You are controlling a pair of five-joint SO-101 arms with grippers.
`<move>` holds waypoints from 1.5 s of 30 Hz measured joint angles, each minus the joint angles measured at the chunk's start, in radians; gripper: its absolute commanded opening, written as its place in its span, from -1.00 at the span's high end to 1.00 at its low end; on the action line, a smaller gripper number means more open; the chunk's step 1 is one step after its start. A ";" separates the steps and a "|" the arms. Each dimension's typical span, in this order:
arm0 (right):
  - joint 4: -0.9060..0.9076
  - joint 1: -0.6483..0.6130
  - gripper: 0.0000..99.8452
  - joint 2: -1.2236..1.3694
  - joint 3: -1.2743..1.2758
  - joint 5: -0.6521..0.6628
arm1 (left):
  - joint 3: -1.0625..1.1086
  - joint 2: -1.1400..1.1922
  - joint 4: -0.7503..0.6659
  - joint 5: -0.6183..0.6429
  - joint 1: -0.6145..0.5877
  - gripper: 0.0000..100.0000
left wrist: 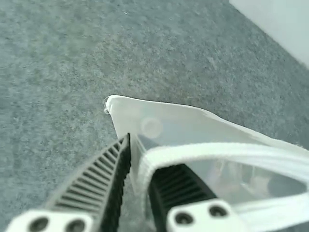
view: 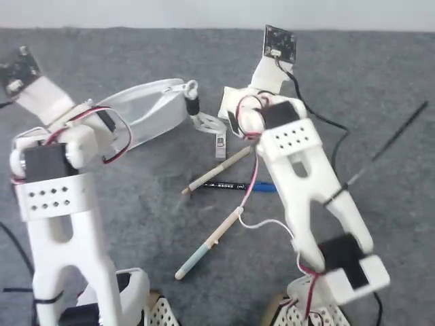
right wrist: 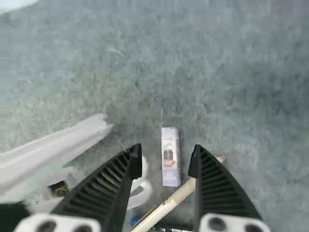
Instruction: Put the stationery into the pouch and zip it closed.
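Left gripper clamped on pouch rim, right gripper spread over eraser, pencils and pen just beside

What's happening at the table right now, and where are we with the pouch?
The left gripper is shut on the rim of the clear pouch, one finger inside and one outside. The right gripper is open above a small white block, perhaps an eraser. A wooden pencil, a black pen and a beige pencil with a pale blue end lie on the grey carpet, outside the pouch. The zip is not closed.
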 measured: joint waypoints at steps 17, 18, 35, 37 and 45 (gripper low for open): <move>0.218 0.003 0.67 0.422 -0.249 -0.173 | 0.000 0.000 0.000 0.000 -0.048 0.98; 0.219 0.003 0.67 0.442 -0.252 -0.176 | 0.000 0.000 0.000 0.000 -0.048 0.98; 0.252 0.002 0.68 0.678 -0.402 -0.180 | 0.000 0.000 0.000 0.000 -0.048 0.98; 0.284 0.002 0.72 0.704 -0.446 -0.180 | 0.000 0.000 0.000 0.000 -0.048 0.98; 0.422 0.012 0.99 0.829 -0.634 -0.157 | 0.000 0.000 0.000 0.000 -0.048 0.98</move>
